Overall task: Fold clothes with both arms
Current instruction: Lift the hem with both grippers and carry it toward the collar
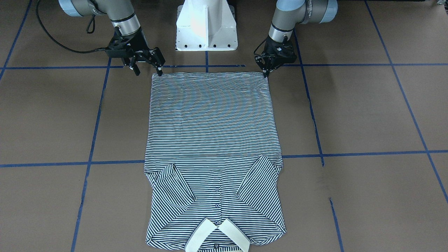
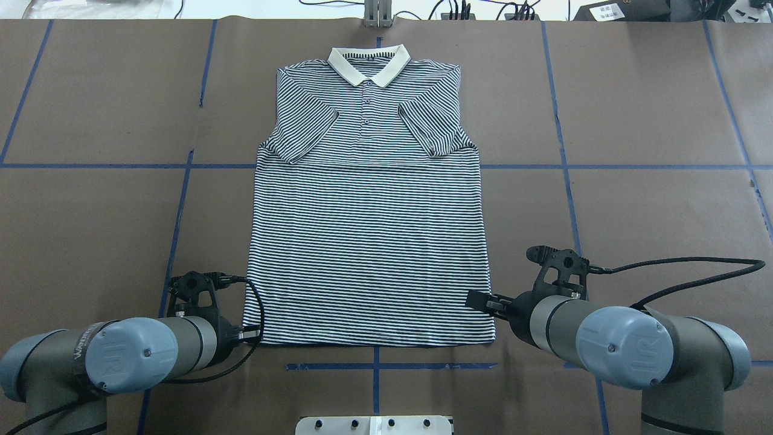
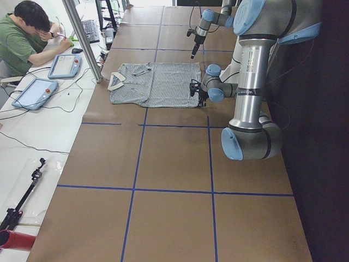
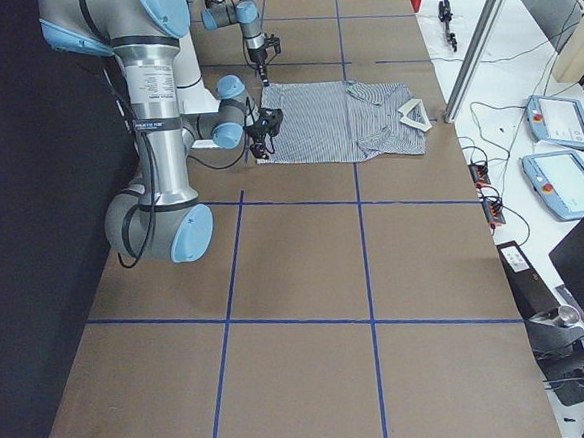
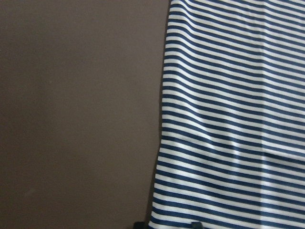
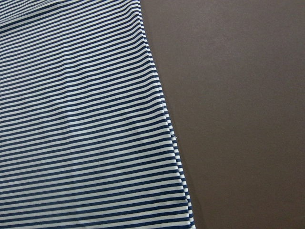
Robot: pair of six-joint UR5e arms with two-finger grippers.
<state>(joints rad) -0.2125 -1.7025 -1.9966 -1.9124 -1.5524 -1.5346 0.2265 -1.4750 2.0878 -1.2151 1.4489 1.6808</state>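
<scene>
**A:** Where is the polo shirt (image 1: pixel 210 119) found?

**B:** It is spread flat on the brown bench (image 1: pixel 350 112), front up. The cream collar (image 1: pixel 231 232) is laid at the end far from the robot, and the hem (image 1: pixel 210 74) is nearest its base. Both short sleeves (image 1: pixel 176 190) are seen turned inward across the chest.

**A:** Which step is judged to be in hand?

**B:** The sleeve folds are taken as done. The grasp of the two hem corners is judged to be in hand, ahead of a lengthwise fold. The right tool (image 1: pixel 148 72) is held at one hem corner with its fingers spread apart. One fingertip is placed just at the cloth's edge and nothing is gripped. The left tool (image 1: pixel 267 71) is set at the other corner. Its fingers are closed together, but whether cloth is pinched cannot be told.

**A:** What is called for next?

**B:** Each corner is to be pinched through both layers, and a firm hold is to be confirmed on both sides. The hem is then likely to be lifted evenly and carried toward the collar, so that the stripes are kept square and the tucked sleeves are not dragged out.
</scene>
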